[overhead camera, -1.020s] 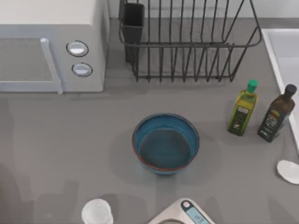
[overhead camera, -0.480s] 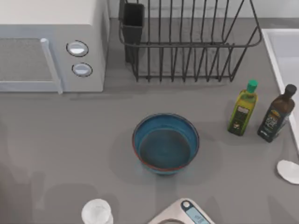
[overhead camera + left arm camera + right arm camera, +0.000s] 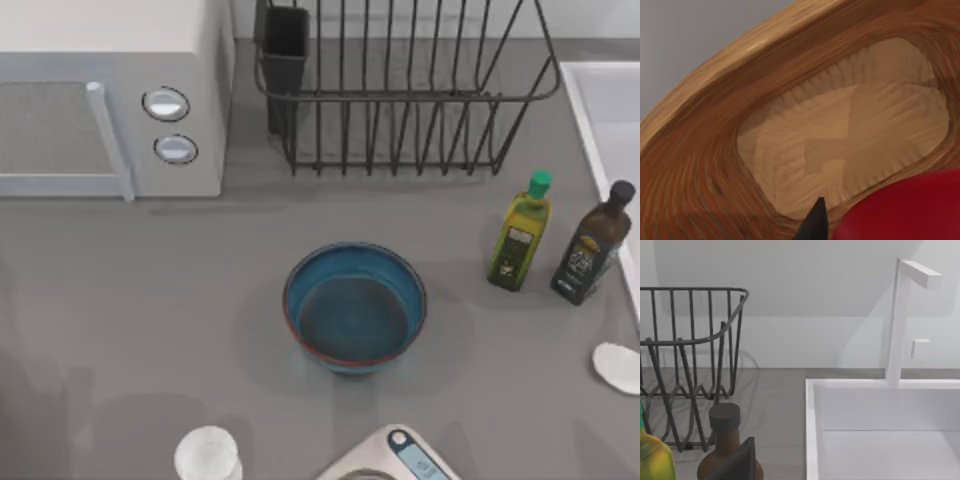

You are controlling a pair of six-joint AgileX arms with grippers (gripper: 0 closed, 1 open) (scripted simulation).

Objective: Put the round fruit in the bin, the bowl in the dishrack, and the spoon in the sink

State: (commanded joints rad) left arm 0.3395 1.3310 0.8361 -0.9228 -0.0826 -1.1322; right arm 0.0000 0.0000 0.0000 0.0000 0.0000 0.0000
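Top view: blue bowl point(image 3: 355, 308) sits upright mid-table, nothing in it. Black dishrack point(image 3: 405, 88) stands at the back, well apart from the bowl, its utensil cup point(image 3: 286, 45) at the rack's left corner. Microwave point(image 3: 110, 95) at back left. Sink point(image 3: 608, 130) rim along the right edge. Green-capped yellow bottle point(image 3: 520, 232) and dark bottle point(image 3: 594, 243) stand side by side just left of the sink. White spoon point(image 3: 617, 366) lies at the right edge, in front of the dark bottle, partly cut off. Translucent cup point(image 3: 208, 455) at front left; kitchen scale point(image 3: 393, 458) at the front edge, right of it.

Left wrist view: wooden bin point(image 3: 725, 150) seen from above, pale inner floor visible. Red round fruit point(image 3: 905, 210) is close to the camera, over the bin opening. One dark fingertip point(image 3: 813, 223) shows beside the fruit; grip state cannot be told.

Right wrist view: sink point(image 3: 880, 430) with white faucet point(image 3: 902, 320), dishrack point(image 3: 690, 360), dark bottle point(image 3: 725, 440), yellow bottle point(image 3: 655, 460). A dark fingertip point(image 3: 737, 462) at the edge; claw state cannot be told.
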